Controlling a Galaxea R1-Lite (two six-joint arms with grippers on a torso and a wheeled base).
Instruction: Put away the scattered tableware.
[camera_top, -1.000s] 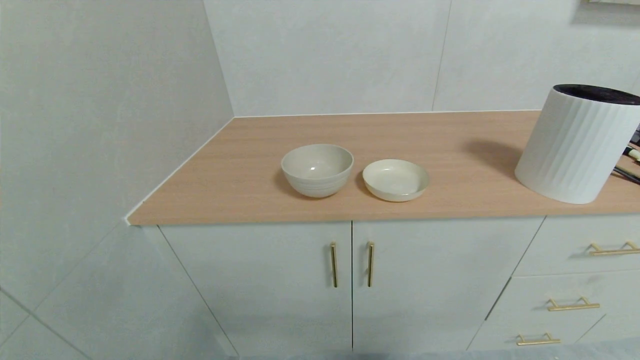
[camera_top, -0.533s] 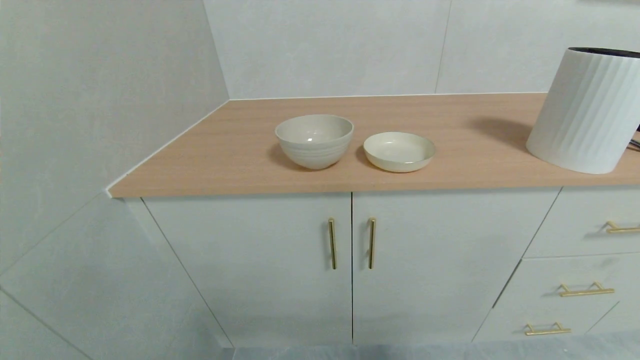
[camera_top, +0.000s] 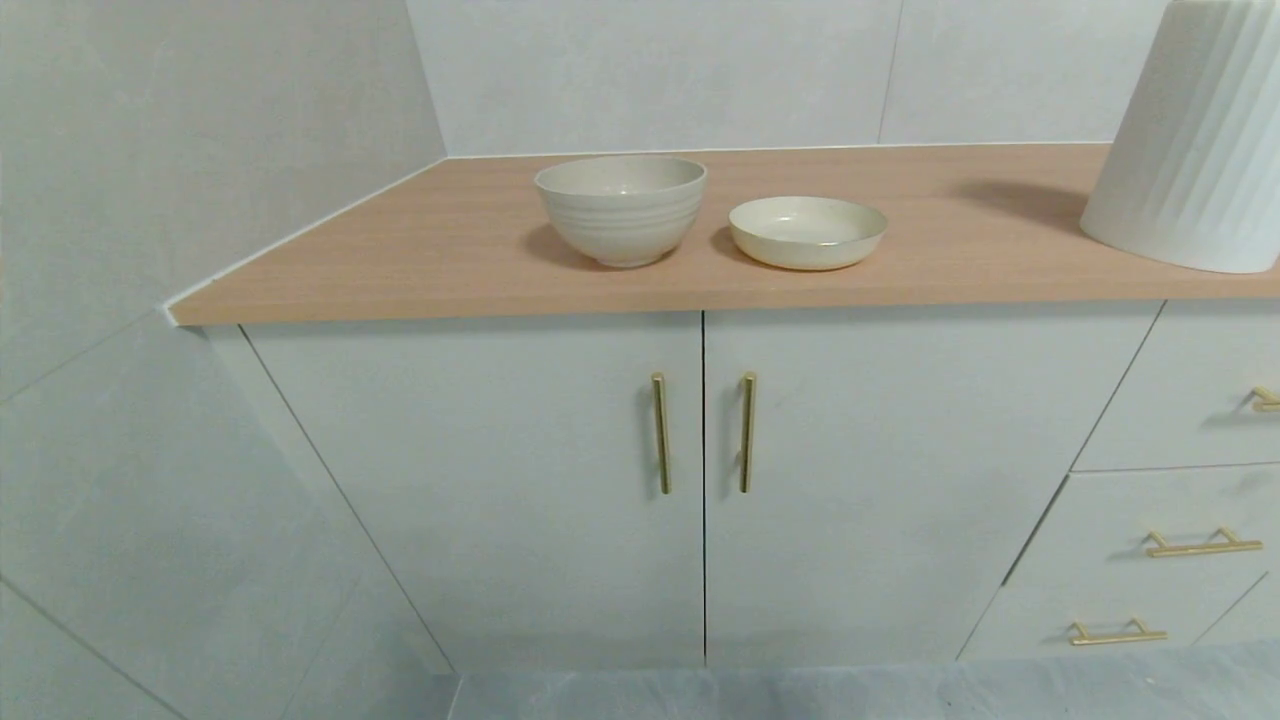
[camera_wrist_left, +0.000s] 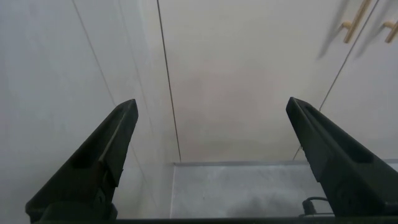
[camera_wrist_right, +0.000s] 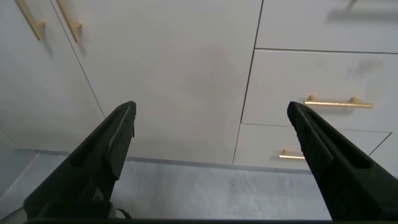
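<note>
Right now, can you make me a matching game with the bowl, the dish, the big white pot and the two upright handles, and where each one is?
Things:
1 bowl
2 dish
3 white pot
4 upright handles

Places:
A far right of the counter
B on the cupboard doors
C on the counter, left of the dish
D on the counter, between bowl and pot

Pairs: 1-C, 2-D, 3-A, 4-B

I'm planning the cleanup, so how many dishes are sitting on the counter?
2. A deep bowl stands on the counter; a shallow dish sits just to its right, not touching. More may lie beyond the view's right edge.
</note>
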